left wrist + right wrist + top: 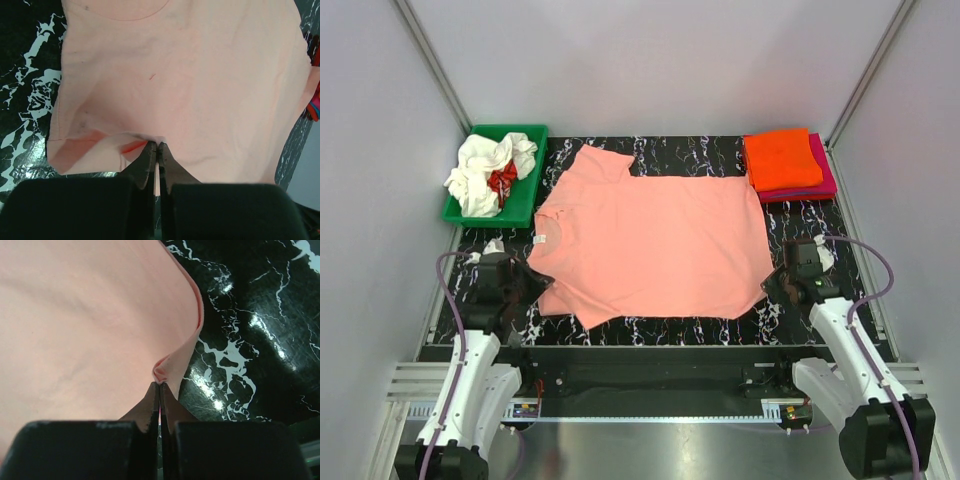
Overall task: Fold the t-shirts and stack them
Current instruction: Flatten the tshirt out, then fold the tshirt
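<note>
White walls close in a black marbled table (690, 155), and the salmon-pink shirt (655, 245) lies spread flat across its middle. The left gripper (156, 145) is clamped on the shirt's near-left edge by the sleeve, and the right gripper (160, 385) pinches the near hem corner. The cloth looks light and limp and would probably sag between holds, so gripping both ends of an edge suits it. A folded orange shirt (782, 158) tops a magenta shirt (823, 175) at the far right.

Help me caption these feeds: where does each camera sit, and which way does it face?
Top external: above and behind, looking down on the table and salmon-pink shirt; left arm and right arm show.
Left wrist: on the left arm, facing along the left pincer, shut on the shirt's edge.
Right wrist: likewise; right pincer shut on its edge.
Shared: the shirt.
</note>
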You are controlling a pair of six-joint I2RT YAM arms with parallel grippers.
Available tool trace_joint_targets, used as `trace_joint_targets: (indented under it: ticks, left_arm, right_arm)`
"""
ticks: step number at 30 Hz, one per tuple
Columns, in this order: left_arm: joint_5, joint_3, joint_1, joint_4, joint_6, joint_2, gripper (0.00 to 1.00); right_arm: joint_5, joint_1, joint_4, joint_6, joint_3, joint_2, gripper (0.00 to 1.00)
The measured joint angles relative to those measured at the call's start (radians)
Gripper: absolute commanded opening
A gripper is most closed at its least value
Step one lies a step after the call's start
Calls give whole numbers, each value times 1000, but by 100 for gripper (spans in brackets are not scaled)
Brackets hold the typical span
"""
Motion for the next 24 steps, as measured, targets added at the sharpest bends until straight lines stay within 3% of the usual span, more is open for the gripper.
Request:
trace_joint_targets:
  ticks: [12,24]
  left_arm:
    - [-79,2,0,-19,-13,-9,0]
    - [-135,50,0,-71,15,-35,0]
  right_arm:
    - [126,0,-64,141,-29,-129,0]
    - [144,0,-116,233,-74,-174,0]
